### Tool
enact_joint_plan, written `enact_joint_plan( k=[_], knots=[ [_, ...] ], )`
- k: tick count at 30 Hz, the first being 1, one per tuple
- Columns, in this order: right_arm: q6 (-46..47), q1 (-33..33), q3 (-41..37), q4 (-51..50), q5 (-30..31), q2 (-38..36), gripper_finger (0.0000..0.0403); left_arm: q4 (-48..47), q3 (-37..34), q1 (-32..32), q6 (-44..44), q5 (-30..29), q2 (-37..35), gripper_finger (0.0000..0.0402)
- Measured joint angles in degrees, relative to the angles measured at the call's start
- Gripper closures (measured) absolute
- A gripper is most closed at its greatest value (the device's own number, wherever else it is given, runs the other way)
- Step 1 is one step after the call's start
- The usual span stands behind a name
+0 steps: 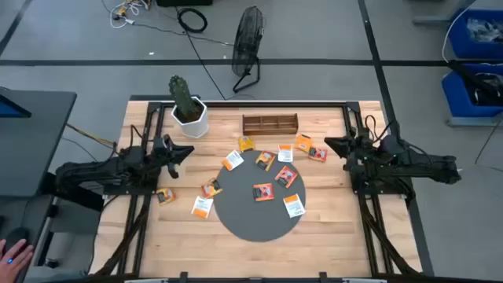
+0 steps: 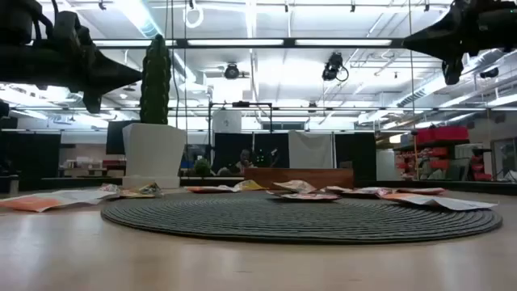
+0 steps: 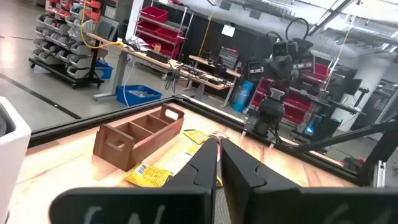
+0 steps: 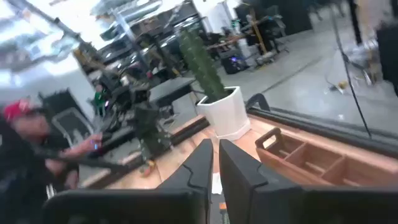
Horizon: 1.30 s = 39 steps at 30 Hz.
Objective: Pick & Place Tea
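Several small square tea sachets, orange or white with orange marks, lie flat on and around a round dark grey mat: one near the tray, one on the mat, one on the bare wood at the left. In the low view the sachets lie along the mat's far rim. My left gripper hovers shut above the table's left side, touching nothing. My right gripper hovers shut above the right side, its tip pointing at the sachets, also touching nothing.
A brown wooden tray with compartments stands near the far edge. A cactus in a white pot stands at the far left. A black frame rims the table. A person's hand shows off the table's left.
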Motion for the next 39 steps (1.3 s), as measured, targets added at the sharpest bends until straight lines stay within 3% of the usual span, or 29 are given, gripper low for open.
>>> enact_joint_plan(
  k=[10, 14, 21, 28, 34, 39],
  knots=[
    [2.1, 0.0, 5.3, 0.2, 10.7, 5.8, 0.0367, 1.3, -0.1, 0.1, -4.5, -1.0, 0.0, 0.0378],
    [1.9, 0.0, 13.3, -11.8, 10.8, 12.8, 0.0367, 1.1, -0.1, 0.1, -4.5, -1.1, 0.0, 0.0378],
    [3.4, -0.9, 28.2, -35.7, 5.5, 29.4, 0.0362, 0.6, -0.1, 0.1, -4.5, -1.2, 0.0, 0.0378],
    [0.4, -6.9, 31.2, -49.6, -4.9, 40.8, 0.0279, 0.5, -0.1, 0.1, -4.5, -2.4, 0.0, 0.0378],
    [-8.1, -11.8, 28.8, -49.5, -7.4, 48.1, 0.0191, 0.3, -0.1, 0.1, -4.5, -2.4, 0.0, 0.0378],
    [-14.7, -14.7, 25.3, -46.2, -10.8, 52.8, 0.0163, 0.3, 0.0, 0.1, -6.0, -2.5, 0.0, 0.0378]
  ],
)
